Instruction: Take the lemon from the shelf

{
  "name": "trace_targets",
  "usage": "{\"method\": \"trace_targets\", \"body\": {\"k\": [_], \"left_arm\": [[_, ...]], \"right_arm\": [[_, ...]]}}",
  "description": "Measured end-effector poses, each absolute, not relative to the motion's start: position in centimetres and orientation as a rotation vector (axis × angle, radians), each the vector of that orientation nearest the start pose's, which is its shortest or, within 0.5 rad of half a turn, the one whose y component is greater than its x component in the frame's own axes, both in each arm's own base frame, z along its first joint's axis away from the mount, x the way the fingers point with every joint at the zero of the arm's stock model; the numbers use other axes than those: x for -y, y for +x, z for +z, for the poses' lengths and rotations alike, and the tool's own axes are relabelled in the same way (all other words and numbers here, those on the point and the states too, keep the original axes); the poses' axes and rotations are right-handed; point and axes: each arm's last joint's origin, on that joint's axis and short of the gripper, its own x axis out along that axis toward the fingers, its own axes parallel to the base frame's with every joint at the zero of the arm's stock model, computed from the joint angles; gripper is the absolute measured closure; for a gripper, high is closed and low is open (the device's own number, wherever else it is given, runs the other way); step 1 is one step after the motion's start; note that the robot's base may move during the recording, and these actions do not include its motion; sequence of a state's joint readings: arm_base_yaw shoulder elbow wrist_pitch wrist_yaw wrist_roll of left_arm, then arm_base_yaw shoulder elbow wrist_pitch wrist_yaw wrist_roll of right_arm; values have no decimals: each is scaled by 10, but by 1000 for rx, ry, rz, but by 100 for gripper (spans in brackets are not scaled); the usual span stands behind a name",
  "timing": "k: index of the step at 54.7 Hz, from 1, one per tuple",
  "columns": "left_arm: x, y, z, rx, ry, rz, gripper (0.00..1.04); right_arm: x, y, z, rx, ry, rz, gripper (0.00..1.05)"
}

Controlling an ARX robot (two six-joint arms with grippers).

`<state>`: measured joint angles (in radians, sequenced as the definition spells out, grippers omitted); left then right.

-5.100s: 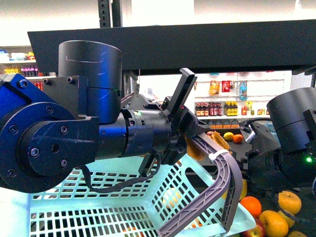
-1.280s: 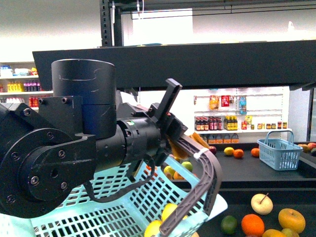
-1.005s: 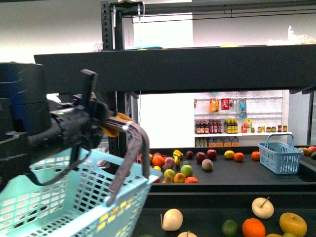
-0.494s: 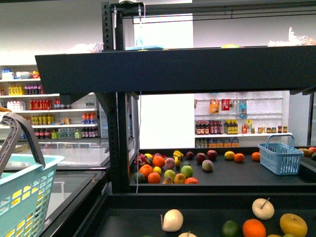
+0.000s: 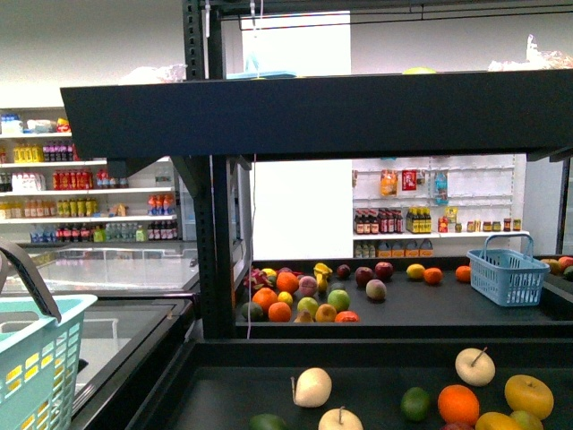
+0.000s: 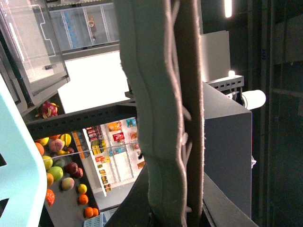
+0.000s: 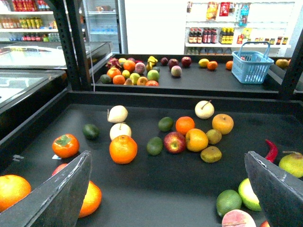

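Two fruit trays, right gripper (image 7: 170,189) spread wide

What may be the lemon (image 5: 285,296) is seen in the fruit pile on the far tray of the shelf (image 5: 215,269), behind oranges (image 5: 279,311). The left wrist view is blocked by a basket handle (image 6: 165,118), which the left gripper is closed on.

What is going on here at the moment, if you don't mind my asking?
A two-armed robot faces a black shelf with fruit spread over its trays. Its left gripper is clamped on the grey handle of a light blue basket, held off to its left. The right gripper is open above the lower tray's fruit, holding nothing yet.
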<state>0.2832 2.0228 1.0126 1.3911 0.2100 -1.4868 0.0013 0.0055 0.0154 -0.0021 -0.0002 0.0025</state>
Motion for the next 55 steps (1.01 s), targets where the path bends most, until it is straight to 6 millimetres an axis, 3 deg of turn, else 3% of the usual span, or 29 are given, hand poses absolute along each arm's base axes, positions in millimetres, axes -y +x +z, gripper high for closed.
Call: {"method": "trace_targets", "body": {"k": [8, 20, 35, 55], "left_arm": [[-117, 397, 197, 278, -1343, -267, 94], [-124, 395, 188, 226, -1220, -246, 54], [-120, 387, 180, 183, -1213, -244, 7], [-112, 362, 200, 198, -1223, -226, 8]], "right_arm": [[0, 97, 168, 7, 2, 2, 8], [0, 97, 168, 8, 2, 2, 8], [0, 97, 168, 8, 2, 2, 8], [0, 97, 168, 8, 3, 2, 8]]}}
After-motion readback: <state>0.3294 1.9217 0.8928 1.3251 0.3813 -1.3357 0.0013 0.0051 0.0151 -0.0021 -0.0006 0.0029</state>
